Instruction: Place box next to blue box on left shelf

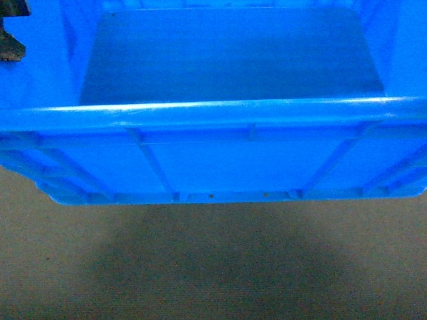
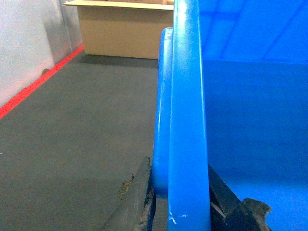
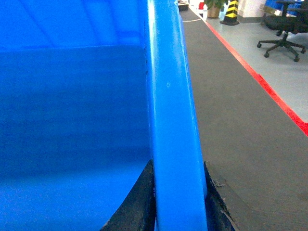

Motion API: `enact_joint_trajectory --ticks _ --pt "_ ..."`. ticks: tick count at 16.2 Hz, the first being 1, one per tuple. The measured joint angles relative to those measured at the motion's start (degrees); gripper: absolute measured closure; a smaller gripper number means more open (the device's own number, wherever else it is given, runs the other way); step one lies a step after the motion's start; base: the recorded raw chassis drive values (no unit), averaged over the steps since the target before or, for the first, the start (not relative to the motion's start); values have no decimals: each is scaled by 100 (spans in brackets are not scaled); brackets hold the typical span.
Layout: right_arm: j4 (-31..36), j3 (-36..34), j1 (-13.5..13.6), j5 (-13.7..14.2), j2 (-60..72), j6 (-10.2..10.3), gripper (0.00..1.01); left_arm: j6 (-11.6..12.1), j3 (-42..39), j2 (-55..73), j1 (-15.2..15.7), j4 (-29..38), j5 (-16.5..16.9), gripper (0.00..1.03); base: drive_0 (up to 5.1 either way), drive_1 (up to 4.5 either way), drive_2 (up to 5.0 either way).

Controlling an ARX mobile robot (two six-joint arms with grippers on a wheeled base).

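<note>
My box (image 1: 220,163) is a large bright blue plastic crate, open at the top. It fills most of my head view, hanging level above the grey carpeted floor and casting a dark shadow beneath it. Its near rim is thick and rolled, catching the light. Below that rim the outer wall carries raised ribs, some upright and some slanting. Inside, the floor is smooth, flat and bare. From my left wrist the left rim runs straight away from me as a tall blue band; from my right wrist the right rim does the same. The shelf is not in sight.
</note>
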Motion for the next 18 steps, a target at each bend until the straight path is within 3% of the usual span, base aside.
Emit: enact_joint_trajectory --ticks 5,18 --pt "0 0 0 0 0 -4 80 0 0 0 0 2 2 85 0 0 0" --pt "-2 0 0 31 -4 -37 80 0 0 0 -7 0 37 85 -164 -164 -164"
